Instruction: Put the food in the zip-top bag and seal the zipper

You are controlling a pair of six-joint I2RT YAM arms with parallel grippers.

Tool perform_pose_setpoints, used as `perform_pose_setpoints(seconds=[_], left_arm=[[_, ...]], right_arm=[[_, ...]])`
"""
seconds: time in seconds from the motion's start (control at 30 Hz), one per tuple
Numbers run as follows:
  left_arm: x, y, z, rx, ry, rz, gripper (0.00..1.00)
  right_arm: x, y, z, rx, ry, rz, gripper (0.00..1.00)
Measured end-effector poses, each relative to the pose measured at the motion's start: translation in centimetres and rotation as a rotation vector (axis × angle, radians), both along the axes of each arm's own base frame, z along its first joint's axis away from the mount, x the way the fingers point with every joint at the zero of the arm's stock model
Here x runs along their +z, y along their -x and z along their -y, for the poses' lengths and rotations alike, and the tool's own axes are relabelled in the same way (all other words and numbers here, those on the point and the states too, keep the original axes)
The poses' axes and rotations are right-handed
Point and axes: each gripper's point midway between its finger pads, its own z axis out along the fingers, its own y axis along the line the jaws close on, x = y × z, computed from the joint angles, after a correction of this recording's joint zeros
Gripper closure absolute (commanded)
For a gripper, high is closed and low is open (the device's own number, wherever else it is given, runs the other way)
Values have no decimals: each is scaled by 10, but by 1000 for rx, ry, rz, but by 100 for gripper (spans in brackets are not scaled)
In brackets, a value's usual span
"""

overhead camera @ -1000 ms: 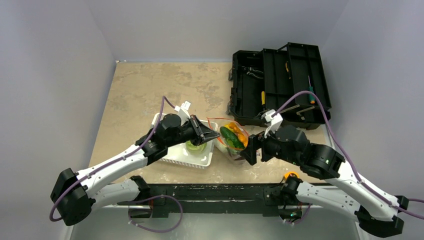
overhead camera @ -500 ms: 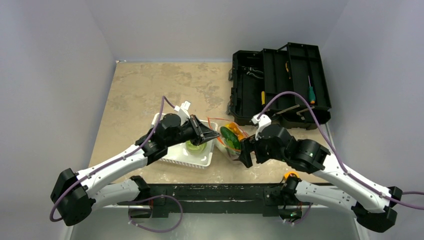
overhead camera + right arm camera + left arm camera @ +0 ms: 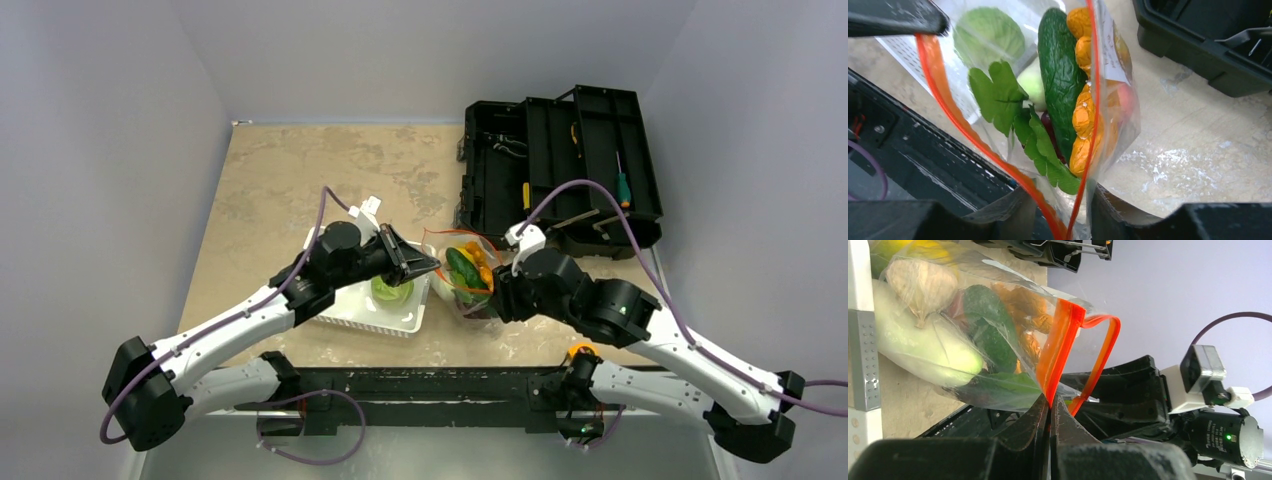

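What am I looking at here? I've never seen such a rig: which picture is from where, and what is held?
Two robot arms are bolted at the table's near edge. The wide picture looks down from above and behind them; the other two come from a camera on each wrist. On the table are a white basket with a green cabbage in it and an open black toolbox; between the arms is a clear zip-top bag holding food. The left arm's fingers are shut on the bag's orange-red zipper strip. The right arm's fingers stand apart on either side of the bag's mouth, not clamped.
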Motion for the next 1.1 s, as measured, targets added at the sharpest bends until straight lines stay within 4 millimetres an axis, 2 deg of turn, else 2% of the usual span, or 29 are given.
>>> perform_pose_setpoints(seconds=[0.17,0.27,0.43,0.53,0.73,0.97,1.1], left_arm=[[0,-1,-1,4,-1,0,100],[0,0,-1,3,-2,2,100],[1,0,-6,20,-14,9,100],[1,0,-16,49,-40,23,100],[-2,-2,-47,130,-125,56,100],[4,3,-78,186,-218,114,100],[2,8,-86,170,-273,144,83]], right_arm=[[19,-6,-2,-13,-78,68,80],[25,-10,-3,-27,-97,95,83],[31,-16,-10,-25,-114,123,100],[33,-20,-16,-14,-119,138,100],[42,-32,-39,33,-189,215,100],[39,-47,-68,95,-220,279,100],[41,-52,-77,129,-218,309,100]])
